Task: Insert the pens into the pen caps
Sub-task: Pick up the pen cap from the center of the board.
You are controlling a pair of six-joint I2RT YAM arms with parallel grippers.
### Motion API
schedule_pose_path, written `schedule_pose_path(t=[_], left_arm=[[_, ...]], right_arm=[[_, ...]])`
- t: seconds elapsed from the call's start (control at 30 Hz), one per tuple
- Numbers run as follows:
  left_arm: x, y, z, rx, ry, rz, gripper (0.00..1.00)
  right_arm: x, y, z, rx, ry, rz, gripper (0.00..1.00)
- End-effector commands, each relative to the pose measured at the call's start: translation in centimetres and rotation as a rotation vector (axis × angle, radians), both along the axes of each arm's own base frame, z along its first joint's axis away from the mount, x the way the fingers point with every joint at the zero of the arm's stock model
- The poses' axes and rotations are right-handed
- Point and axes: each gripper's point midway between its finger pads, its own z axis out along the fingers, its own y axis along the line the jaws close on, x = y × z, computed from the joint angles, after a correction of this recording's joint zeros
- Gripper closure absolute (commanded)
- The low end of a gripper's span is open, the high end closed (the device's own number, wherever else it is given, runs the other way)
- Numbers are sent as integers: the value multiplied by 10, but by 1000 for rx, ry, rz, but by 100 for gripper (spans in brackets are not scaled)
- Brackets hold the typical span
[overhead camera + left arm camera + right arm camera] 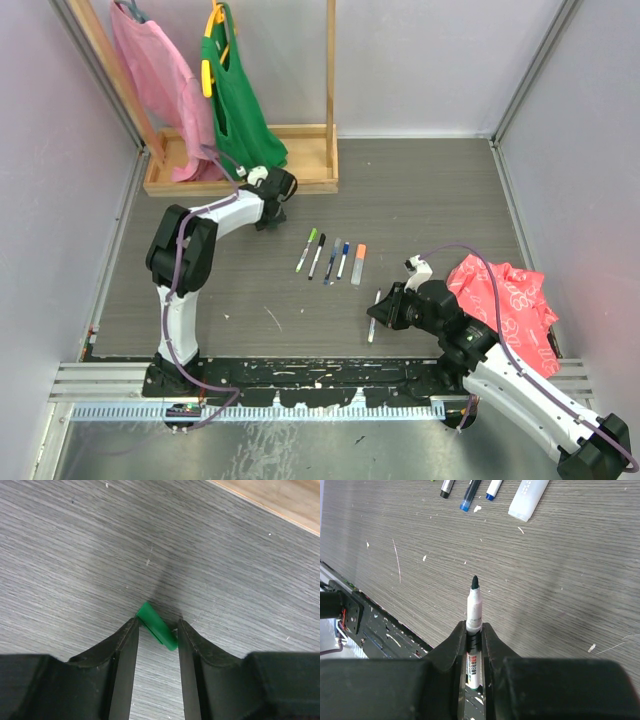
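My left gripper (156, 630) is closing on a green pen cap (158, 626), which sits slantwise between the fingertips just over the grey table; in the top view the gripper (272, 190) is by the wooden rack base. My right gripper (474, 630) is shut on an uncapped white pen (474, 611) with a dark tip pointing away from me. In the top view that pen (374, 322) is near the table's front, at my right gripper (381, 311). Several more pens (333, 258) lie in a row mid-table. Their near ends show in the right wrist view (470, 490).
A wooden rack (300, 178) with a pink garment (155, 70) and a green garment (235, 90) stands at the back left. A red cloth (505, 300) lies at the right. A black rail (300, 375) runs along the near edge. Small white scraps dot the table.
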Motion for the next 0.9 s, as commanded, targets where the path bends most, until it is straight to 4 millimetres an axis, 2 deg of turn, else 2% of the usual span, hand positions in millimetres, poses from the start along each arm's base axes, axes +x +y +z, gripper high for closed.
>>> schedule_pose_path(t=[0.0,0.1,0.3,0.5,0.63,0.87], left_arm=[[0,3,-6,22,0,16,64],[-1,5,-9,29,4,16,68],[-2,8,-9,53,7,-6,86],[-3,7,3,50,-22,-61,96],[-8,0,29,-9,-88,-123,98],[-28,-10,84,-105,-173,-249,100]], right_arm=[[4,4,8,25,-36,9,100],[4,4,8,25,-36,9,100],[4,4,8,24,-35,8,100],[4,4,9,26,-34,9,100],[4,4,16,30,-37,7,100],[10,3,45,3,-86,16,100]])
